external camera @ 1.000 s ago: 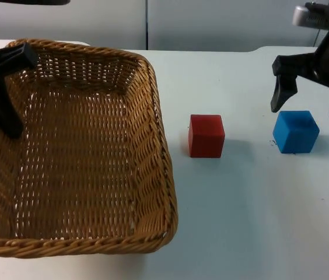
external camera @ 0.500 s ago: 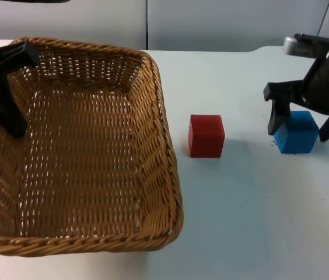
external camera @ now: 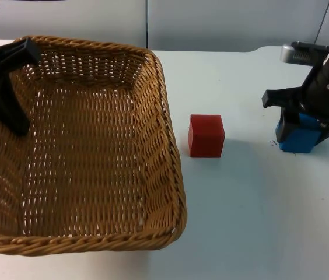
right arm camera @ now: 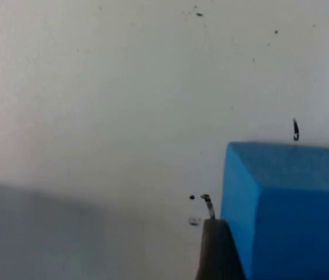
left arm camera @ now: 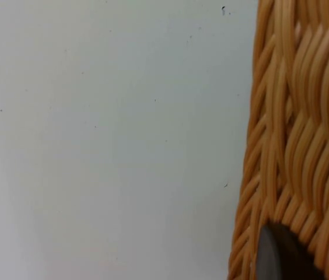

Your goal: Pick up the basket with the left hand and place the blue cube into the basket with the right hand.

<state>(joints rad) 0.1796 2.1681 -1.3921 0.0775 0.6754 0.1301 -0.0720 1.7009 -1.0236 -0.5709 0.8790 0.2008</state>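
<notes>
- The left tool (external camera: 4,87) is clamped on the rim of the basket (external camera: 153,116) at its far left edge; I judge the basket held, perhaps tilted.
- The right tool (external camera: 307,119) straddles the blue cube (external camera: 296,137) on the worktop (external camera: 240,204), fingers either side; whether they grip, I cannot tell.
- Lifting and placing the cube remain.
- The red cube (external camera: 206,135) stands between.

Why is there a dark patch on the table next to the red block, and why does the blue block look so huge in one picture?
Top view: the red cube casts a faint grey shadow on the white table. Right wrist view: the blue cube looks huge and soft-edged because the camera sits very near it; a grey shadow also darkens the table there.
</notes>
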